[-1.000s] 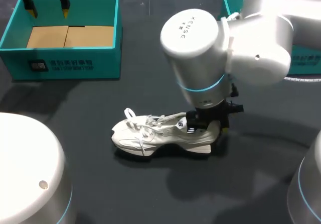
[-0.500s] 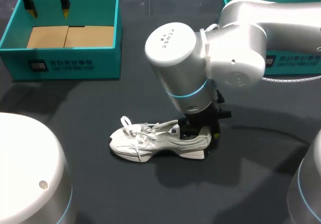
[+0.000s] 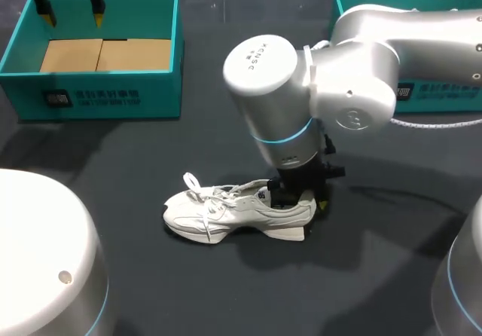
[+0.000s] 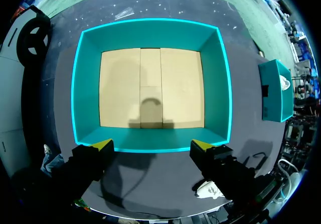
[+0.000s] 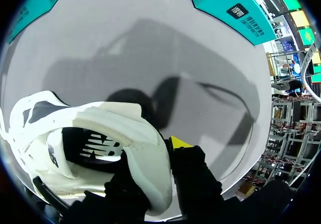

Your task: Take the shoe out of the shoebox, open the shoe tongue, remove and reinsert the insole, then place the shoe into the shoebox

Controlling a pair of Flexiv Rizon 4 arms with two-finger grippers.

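Since a second ago the right arm has swung a little toward the left side of the table and carried the shoe (image 3: 226,212) along with it, while over the last half second neither has shifted much; the left arm has kept its place throughout. Now the white shoe stands sole-down on the dark table (image 3: 151,276), out in the open between the two boxes and well apart from both, its toe pointing to the robot's left and its laces lying loose over the front. The right gripper (image 3: 303,198) has hold of the shoe at the heel: in the right wrist view one finger sits inside the collar and the other, its yellow fingertip (image 5: 178,142) showing, presses on the outside of the heel, so the jaws are closed on that rim with only the thickness of the heel wall between them (whether the heel is raised off the table at all is hard to tell). The left gripper (image 3: 73,16) hangs over the far edge of the left shoebox (image 3: 98,95), its fingers spread wide with nothing between them; beneath it the teal box shows only its bare cardboard floor (image 4: 150,88). A second teal shoebox (image 3: 444,95) stands at the far right, partly hidden behind the right arm.
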